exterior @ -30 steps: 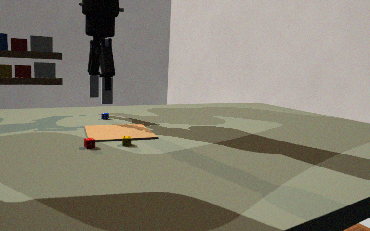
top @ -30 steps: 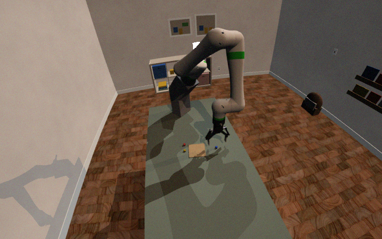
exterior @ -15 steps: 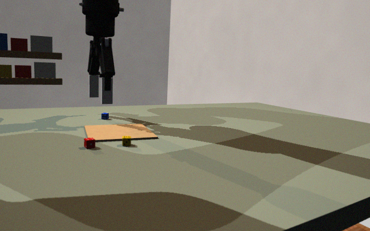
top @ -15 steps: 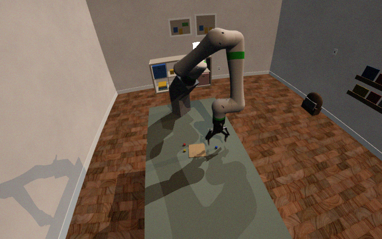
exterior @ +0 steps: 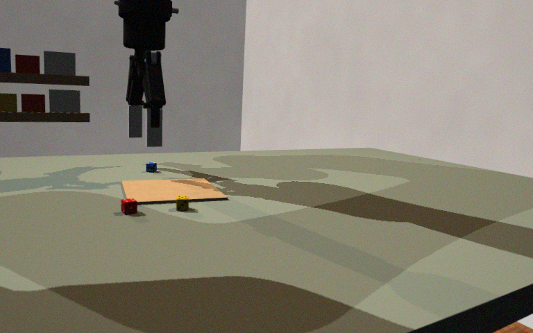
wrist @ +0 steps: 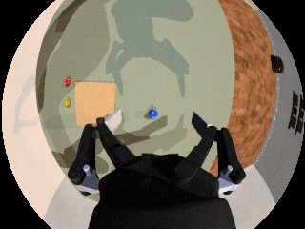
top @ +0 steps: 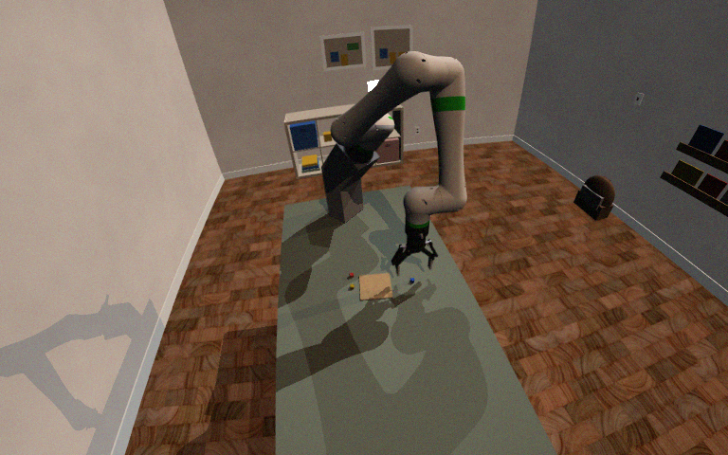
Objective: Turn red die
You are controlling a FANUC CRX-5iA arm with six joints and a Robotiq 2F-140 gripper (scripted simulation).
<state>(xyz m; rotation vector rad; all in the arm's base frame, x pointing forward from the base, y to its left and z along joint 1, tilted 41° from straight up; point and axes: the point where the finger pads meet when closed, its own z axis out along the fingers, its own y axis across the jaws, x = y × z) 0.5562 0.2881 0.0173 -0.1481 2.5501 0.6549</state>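
The red die (exterior: 128, 205) sits flat on the green table top just off one corner of the tan mat (exterior: 171, 189); it also shows in the overhead view (top: 350, 275) and the wrist view (wrist: 68, 82). The blue die (exterior: 151, 166) lies on the far side of the mat, off it, and shows in the wrist view (wrist: 152, 114) and overhead view (top: 411, 280). The yellow die (exterior: 182, 202) rests a little off the mat's near edge. My gripper (exterior: 144, 131) (top: 413, 263) is open and empty, hanging high above the table near the blue die. The pips are too small to read.
The arm's grey pedestal (top: 343, 188) stands at the far end of the table. A shelf unit (top: 321, 140) is against the back wall. Wall shelves (exterior: 39, 84) hold coloured blocks. The table's front edge (exterior: 471, 313) drops off at lower right.
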